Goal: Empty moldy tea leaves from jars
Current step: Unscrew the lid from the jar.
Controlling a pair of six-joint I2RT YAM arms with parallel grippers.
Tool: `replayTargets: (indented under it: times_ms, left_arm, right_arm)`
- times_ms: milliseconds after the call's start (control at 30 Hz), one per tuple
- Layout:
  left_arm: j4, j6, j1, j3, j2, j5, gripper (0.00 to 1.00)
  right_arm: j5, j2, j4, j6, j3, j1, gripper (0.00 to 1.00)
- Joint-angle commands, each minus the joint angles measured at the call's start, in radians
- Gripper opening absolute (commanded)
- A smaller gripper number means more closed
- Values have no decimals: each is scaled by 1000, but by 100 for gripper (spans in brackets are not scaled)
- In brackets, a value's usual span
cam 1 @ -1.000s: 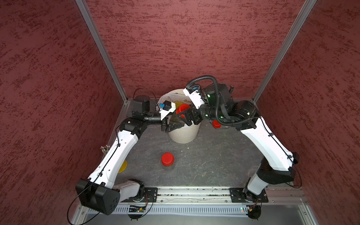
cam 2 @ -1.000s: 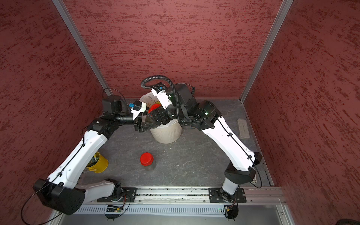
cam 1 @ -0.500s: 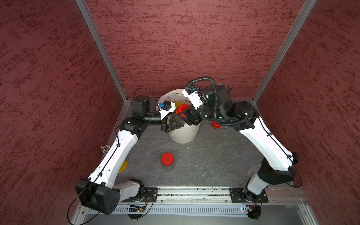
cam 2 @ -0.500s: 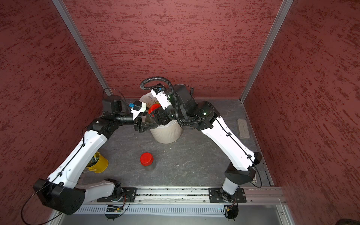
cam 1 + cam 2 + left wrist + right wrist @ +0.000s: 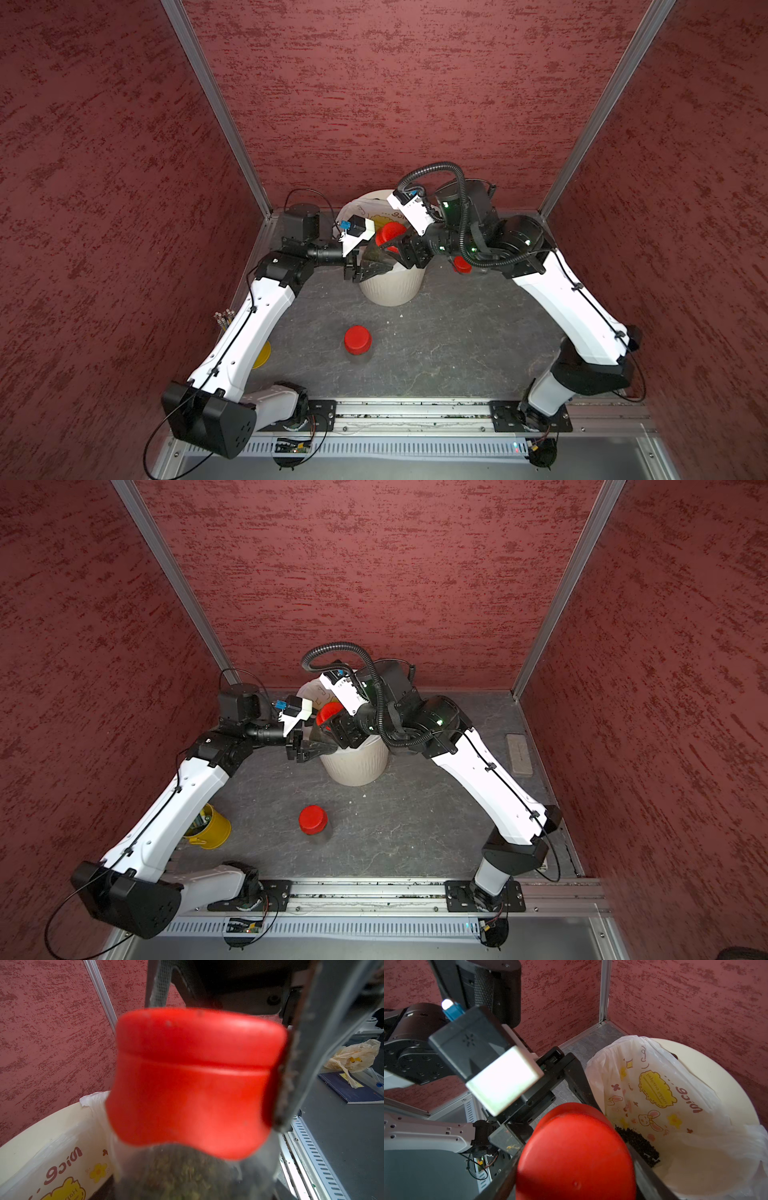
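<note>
Over the bin [image 5: 390,289], left tool [image 5: 376,266] gripping jar [image 5: 182,1178], right tool [image 5: 392,245] clamping lid [image 5: 575,1147].

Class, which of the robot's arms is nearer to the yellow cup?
Left. The left arm passes right over the yellow cup, partly covering it in both top views. The right arm stands on the opposite side, well away from it.

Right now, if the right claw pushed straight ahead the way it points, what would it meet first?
The red lid of the jar held by the left claw; it already sits between the fingers of the right claw.
</note>
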Motion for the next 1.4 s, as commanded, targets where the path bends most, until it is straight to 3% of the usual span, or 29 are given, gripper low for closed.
replayTargets:
  times_ms: [0, 433, 900, 1233, 1367]
  left_arm:
    - [8, -17, 0, 5, -1, 22, 66]
    - [-2, -14, 0, 11, -6, 29, 66]
    - [-22, -6, -3, 22, 2, 41, 66]
    - [-16, -6, -2, 19, 1, 26, 66]
    - [-12, -6, -3, 17, 2, 15, 66]
  right_arm:
    - [-103, -45, 8, -147, -30, -11, 52]
    - [-244, -26, 5, -345, -30, -53, 56]
    - [-318, -50, -51, -482, -29, -75, 76]
    - [-257, -61, 44, -307, -30, -73, 98]
    - [-170, -78, 86, -187, -47, -73, 99]
